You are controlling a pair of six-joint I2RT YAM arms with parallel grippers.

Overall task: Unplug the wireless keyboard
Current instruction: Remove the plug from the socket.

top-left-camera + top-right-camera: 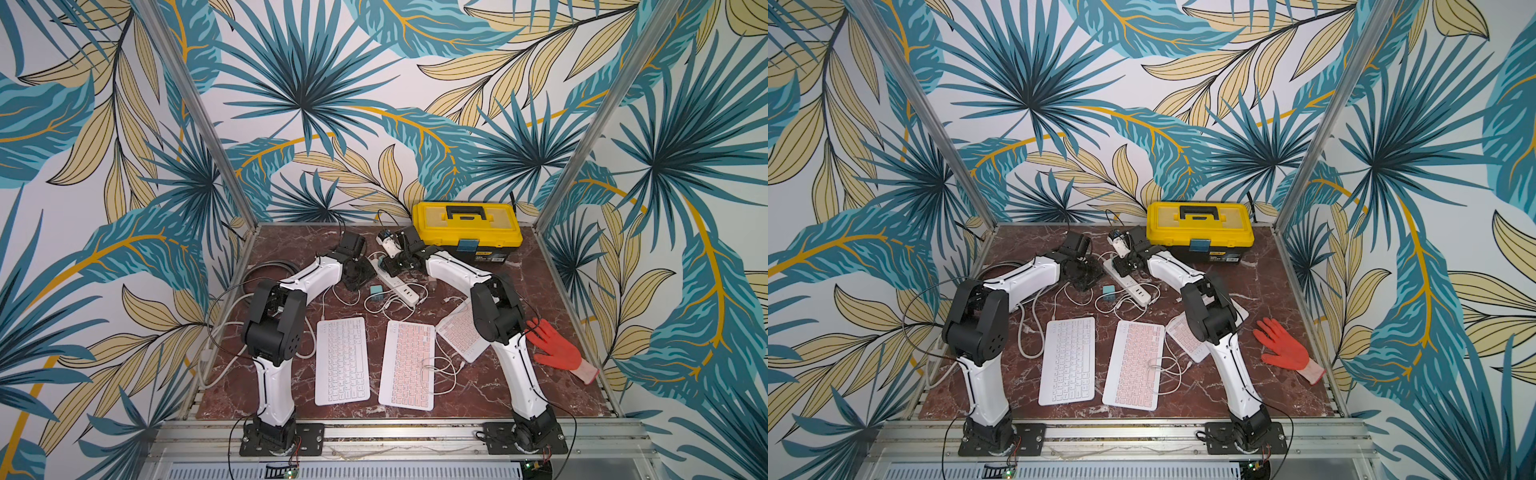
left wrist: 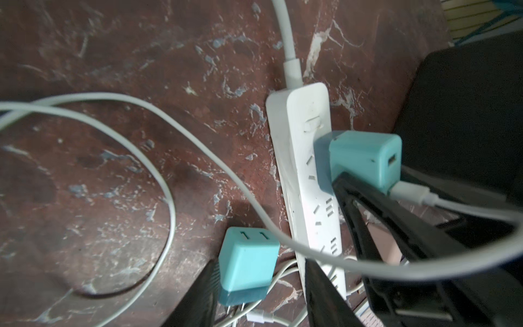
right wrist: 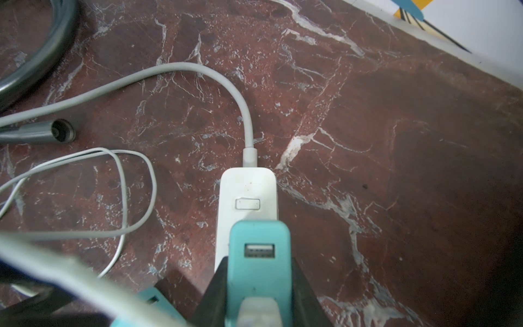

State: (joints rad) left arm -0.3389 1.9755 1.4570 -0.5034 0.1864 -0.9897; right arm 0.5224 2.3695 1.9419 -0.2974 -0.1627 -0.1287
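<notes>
Carefully: right jaws clamp the teal cube charger (image 3: 260, 232) plugged into the white plastic power strip (image 3: 247, 186); left jaws, parted, should pin the strip for a straight pull.

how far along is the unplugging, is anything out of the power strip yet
Done: a loose teal charger lies on the table beside the power strip, prongs bare. In hand: the right gripper is clamped on the plugged teal charger, which looks still seated in the strip, a white cable in its port. Left: pull that charger out of the strip.
</notes>
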